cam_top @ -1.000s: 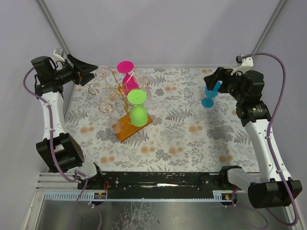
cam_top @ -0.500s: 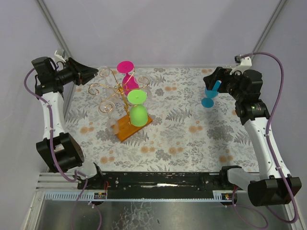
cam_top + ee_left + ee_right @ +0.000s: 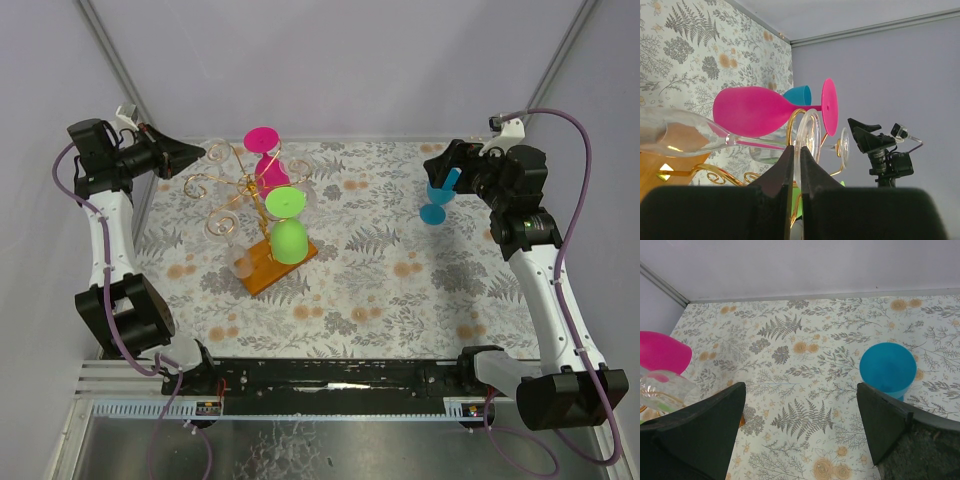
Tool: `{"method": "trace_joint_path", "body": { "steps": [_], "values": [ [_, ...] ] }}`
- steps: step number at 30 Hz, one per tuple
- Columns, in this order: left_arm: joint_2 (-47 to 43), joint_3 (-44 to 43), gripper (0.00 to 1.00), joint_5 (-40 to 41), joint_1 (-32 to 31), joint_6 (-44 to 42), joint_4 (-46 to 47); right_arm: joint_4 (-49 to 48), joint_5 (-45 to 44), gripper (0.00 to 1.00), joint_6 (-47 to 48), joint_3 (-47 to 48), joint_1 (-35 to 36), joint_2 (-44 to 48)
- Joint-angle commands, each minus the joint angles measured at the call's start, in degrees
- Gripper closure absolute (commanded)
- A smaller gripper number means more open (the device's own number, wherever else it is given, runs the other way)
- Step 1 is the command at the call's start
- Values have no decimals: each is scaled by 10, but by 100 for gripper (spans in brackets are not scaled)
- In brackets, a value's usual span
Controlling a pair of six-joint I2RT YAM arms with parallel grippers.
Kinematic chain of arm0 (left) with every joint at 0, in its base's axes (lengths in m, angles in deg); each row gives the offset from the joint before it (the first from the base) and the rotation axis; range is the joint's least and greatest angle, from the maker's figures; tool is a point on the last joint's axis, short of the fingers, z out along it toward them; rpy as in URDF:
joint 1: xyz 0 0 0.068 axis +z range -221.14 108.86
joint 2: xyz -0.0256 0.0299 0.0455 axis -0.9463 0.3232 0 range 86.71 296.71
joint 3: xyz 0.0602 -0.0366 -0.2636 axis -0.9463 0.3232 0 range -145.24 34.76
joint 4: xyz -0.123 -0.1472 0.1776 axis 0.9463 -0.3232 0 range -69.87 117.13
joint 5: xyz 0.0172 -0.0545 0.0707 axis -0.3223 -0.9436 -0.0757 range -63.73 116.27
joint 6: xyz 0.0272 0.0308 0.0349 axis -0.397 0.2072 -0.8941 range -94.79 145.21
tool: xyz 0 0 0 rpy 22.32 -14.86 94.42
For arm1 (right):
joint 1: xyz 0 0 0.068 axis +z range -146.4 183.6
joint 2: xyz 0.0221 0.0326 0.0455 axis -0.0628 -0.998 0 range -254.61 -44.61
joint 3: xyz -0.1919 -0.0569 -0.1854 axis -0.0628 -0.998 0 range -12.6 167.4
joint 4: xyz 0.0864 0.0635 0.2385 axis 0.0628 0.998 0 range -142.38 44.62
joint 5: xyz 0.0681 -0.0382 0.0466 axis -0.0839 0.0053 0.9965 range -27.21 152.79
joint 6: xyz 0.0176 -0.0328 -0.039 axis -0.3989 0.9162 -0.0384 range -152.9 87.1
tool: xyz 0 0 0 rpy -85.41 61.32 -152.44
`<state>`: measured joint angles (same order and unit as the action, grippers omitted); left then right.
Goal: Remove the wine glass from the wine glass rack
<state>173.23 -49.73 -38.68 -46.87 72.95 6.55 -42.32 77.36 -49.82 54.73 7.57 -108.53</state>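
The wine glass rack [image 3: 236, 190], a gold wire tree on an orange-brown wooden base [image 3: 262, 272], stands at the left of the table. A pink glass [image 3: 266, 160], a green glass [image 3: 289, 240] and clear glasses hang from it upside down. My left gripper [image 3: 200, 152] reaches the rack's far-left arm. In the left wrist view the left gripper [image 3: 796, 148] is shut on the round foot of a clear wine glass [image 3: 811, 134], whose bowl [image 3: 675, 134] lies to the left. My right gripper [image 3: 440, 166] hangs open and empty above the table at the far right.
A blue glass [image 3: 436, 198] stands upright on the floral mat under my right gripper, also seen in the right wrist view as the blue glass [image 3: 888, 368]. White walls close the back and sides. The arm bases and a black rail [image 3: 330, 375] line the near edge.
My left gripper's jaws have closed onto the foot of the clear glass and the gripper has edged slightly toward the rack. The right arm has not moved.
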Motion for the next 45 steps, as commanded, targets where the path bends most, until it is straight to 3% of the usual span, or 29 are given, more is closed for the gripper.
{"method": "trace_joint_path", "body": {
  "steps": [1, 8, 34, 45],
  "values": [
    [-12, 5, 100, -25, 2, 28, 31, -15, 6, 1, 1, 28, -2, 4],
    [-14, -4, 100, -27, 2, 101, 102, -13, 0, 1, 3, 23, -2, 14],
    [26, -42, 100, -8, -43, 100, 105, -4, -1, 1, 10, 21, -2, 28],
    [-9, -22, 100, -32, -43, 87, 80, 1, -5, 1, 14, 15, -2, 31]
  ]
}}
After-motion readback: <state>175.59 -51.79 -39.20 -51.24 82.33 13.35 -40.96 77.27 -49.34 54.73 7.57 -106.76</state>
